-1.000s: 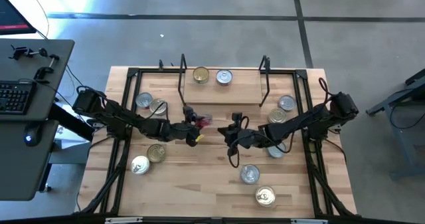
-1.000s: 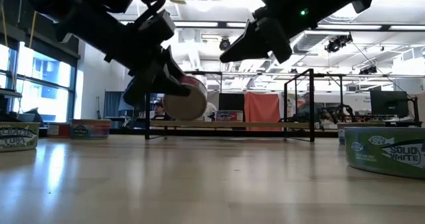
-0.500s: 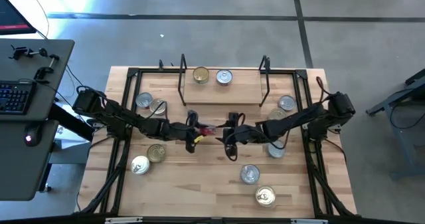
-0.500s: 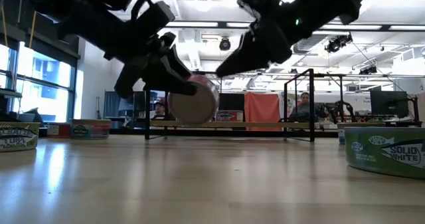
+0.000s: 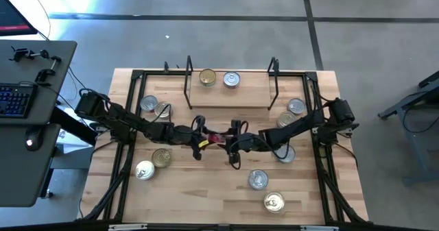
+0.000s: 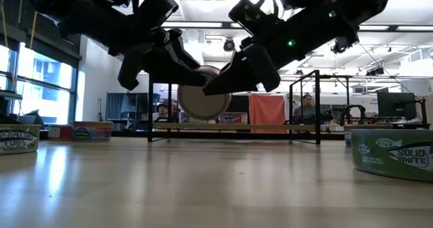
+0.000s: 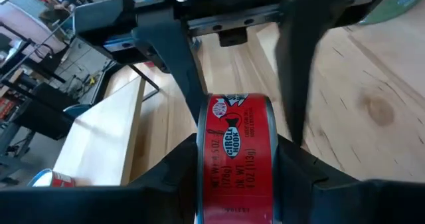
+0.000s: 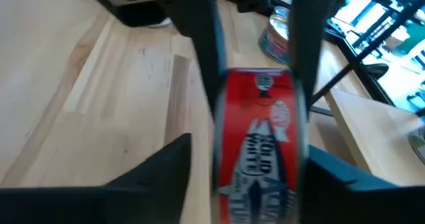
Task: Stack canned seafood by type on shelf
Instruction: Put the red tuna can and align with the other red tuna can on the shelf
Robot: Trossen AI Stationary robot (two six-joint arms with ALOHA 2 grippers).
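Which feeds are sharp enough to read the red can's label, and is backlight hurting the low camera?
Left wrist view: the red can is sharp, label readable. Right wrist view: same can is motion-blurred, print smeared. Low view: bright ceiling lights behind turn both arms into dark silhouettes; only the can's round end shows.

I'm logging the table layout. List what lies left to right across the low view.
Tuna can at the left edge → short can beside it → left gripper → red-label can held up on edge → right gripper → shelf's right post → Solid White can.
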